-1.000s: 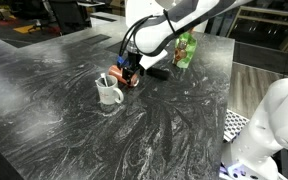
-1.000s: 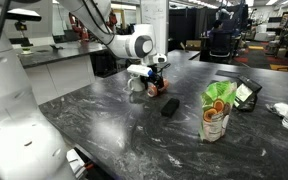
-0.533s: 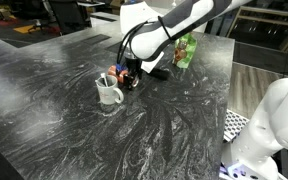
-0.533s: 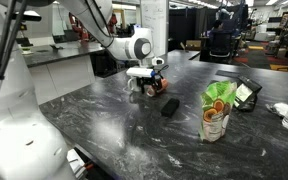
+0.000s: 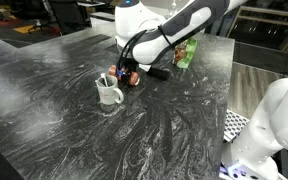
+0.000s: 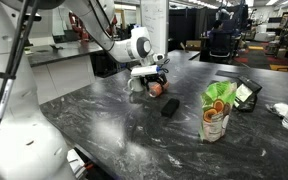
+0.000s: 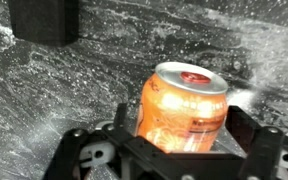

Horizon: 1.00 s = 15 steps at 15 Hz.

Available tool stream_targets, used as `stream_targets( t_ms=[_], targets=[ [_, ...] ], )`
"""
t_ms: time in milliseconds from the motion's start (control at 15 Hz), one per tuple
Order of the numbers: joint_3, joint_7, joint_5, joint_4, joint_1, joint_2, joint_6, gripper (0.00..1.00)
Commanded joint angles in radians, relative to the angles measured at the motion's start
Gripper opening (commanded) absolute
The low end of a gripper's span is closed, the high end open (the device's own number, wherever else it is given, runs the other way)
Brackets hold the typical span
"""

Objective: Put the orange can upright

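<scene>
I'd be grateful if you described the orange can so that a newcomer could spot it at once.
On the dark marbled table, find the white mug near the middle. Right beside it, the orange can sits between the robot's open fingers. It is the only slim orange-red metal cylinder with a silvery rim, unlike the green packet farther back.

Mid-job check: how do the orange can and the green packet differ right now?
The orange can sits between the fingers of the gripper, beside the white mug; the green packet stands free, untouched. The can is orange-red metal with a silvery rim; the packet is green and printed. The packet stands upright; the can looks tilted in the wrist view. Both are at the same dark marbled table.
</scene>
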Motion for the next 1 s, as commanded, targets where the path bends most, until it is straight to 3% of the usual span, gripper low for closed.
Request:
stream_targets(
  t_ms=[0,333,400,467,667,733,933],
  targets=[
    [0.002,0.016,0.043,0.016,-0.002,0.024,0.047,1.0],
    [-0.006,0.072,0.119,0.008,-0.009,0.017,0.056,1.0],
    [-0.008,0.084,0.128,0.006,-0.011,0.015,0.06,0.75],
    [-0.011,0.098,0.134,0.005,-0.011,0.013,0.062,0.74],
    [-0.016,0.132,0.143,0.002,-0.013,0.009,0.069,0.5],
    [-0.017,0.138,0.147,0.001,-0.013,0.008,0.073,0.46],
    [-0.013,0.128,0.169,0.001,-0.012,0.005,0.056,0.45]
  ],
)
